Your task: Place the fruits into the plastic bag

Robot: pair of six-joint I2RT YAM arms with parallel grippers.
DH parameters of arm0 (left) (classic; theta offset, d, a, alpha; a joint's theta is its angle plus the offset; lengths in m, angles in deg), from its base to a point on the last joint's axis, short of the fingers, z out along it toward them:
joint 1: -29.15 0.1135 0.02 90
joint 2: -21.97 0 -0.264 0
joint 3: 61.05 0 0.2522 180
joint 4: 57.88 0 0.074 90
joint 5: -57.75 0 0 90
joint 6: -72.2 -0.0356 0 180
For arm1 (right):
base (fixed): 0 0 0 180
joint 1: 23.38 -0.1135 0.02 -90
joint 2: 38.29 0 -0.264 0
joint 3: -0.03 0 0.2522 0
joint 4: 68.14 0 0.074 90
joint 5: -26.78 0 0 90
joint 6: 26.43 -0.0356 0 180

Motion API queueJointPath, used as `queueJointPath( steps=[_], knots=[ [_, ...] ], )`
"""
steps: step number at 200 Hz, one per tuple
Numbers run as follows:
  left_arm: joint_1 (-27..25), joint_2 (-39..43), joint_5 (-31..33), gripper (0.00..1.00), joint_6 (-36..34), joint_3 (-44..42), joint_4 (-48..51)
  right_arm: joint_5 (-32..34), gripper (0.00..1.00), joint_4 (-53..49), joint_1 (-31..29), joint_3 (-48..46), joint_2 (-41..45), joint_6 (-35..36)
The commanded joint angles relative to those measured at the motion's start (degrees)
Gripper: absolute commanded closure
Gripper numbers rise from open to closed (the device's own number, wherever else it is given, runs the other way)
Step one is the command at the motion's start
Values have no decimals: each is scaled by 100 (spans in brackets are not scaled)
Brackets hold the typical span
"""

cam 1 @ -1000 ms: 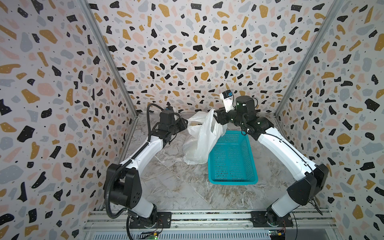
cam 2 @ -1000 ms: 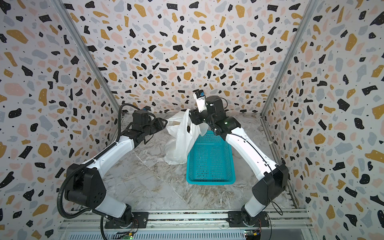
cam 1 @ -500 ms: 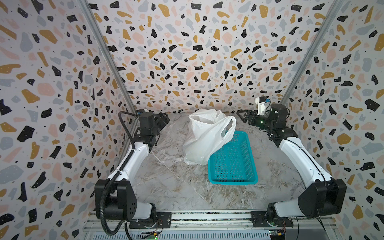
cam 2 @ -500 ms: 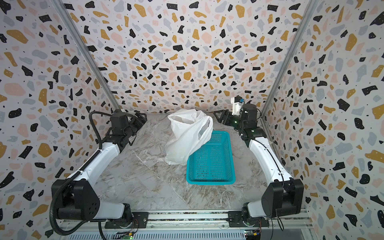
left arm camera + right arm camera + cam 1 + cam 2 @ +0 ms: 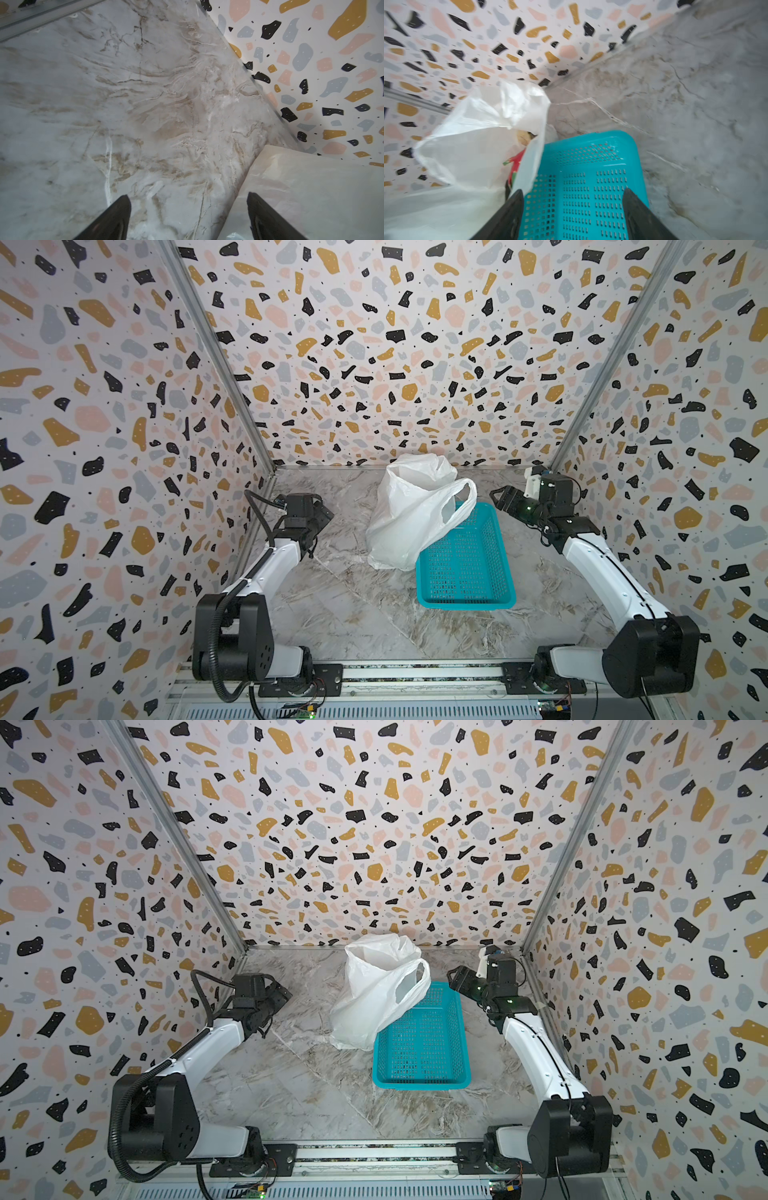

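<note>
Looks near done: basket [image 5: 465,604] empty, no fruits loose on table [image 5: 345,614]; red one [image 5: 517,164] + maybe 1 more glimpsed inside plastic bag [image 5: 409,522], slumped on basket's rim. L+R jaws spread, empty.

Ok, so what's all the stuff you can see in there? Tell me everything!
plastic bag: one, white, back middle of the table, drooping over the basket's far corner.
fruit: two showing, one red with green and one tan-yellow, inside the bag; any others are hidden.
basket: one, teal, right of the middle, no fruit in it.
table: one, grey-brown marble pattern.
walls: three, pale with coloured speckles, around the table.
left gripper: one, black, open and holding nothing, left of the bag.
right gripper: one, black, open and holding nothing, by the basket's far end.
</note>
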Motion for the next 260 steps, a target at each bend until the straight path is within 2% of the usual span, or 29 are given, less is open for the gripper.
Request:
queueJointPath(
  steps=[1, 19, 32, 65, 98, 119, 153, 164, 175, 179, 186, 191, 207, 223, 244, 253, 256, 260],
  knots=[
    [18, 157, 67, 12, -71, -93, -104, 173, 29, -217, -14, -406, -420, -15],
    [18, 182, 57, 12, -154, -84, -66, 144, 34, -25, -20, -672, -677, -70],
    [18, 202, 100, 12, -236, -55, -9, 144, 41, 82, -16, -783, -805, -70],
    [18, 271, 145, 12, -316, -144, -1, 134, 70, 223, -18, -798, -1054, -35],
    [18, 270, 55, 12, -256, -255, -69, 200, 90, 444, -16, -580, -1511, -202],
    [18, 271, 31, 12, -268, -249, -78, 275, 98, 604, -24, -182, -1934, -374],
    [18, 260, -3, 12, -305, -216, -60, 381, 99, 834, -79, 989, -2831, -160],
    [18, 249, -40, 12, -322, -210, -61, 284, 97, 934, -77, 1414, -3122, -11],
    [18, 222, -92, 12, -333, -204, -70, 140, 90, 950, -79, 1832, -3383, 136],
    [18, 214, -105, 12, -349, -195, -74, 72, 85, 923, -79, 1990, -3468, 185],
    [18, 202, -126, 12, -373, -183, -62, -13, 68, 837, -78, 2224, -3587, 268],
    [18, 186, -136, 12, -398, -169, -52, -25, 59, 768, -83, 2364, -3641, 319],
    [18, 163, -89, 12, -443, -141, -17, 209, 49, 497, -84, 2551, -3594, 401],
    [18, 130, 81, 12, -522, -128, 22, 701, 44, 561, -56, 2202, -3177, 422],
    [18, 47, 404, 11, -591, -132, 44, 1394, 37, 1092, -16, 1257, -2218, 447],
    [18, 3, 555, 11, -636, -132, 32, 1849, 26, 1440, -14, 712, -1708, 456],
    [18, -12, 617, 10, -649, -132, 31, 2014, 20, 1540, -7, 549, -1541, 457],
    [18, -39, 702, 4, -653, -137, 27, 2256, 10, 1679, 2, 307, -1330, 457]
  ],
)
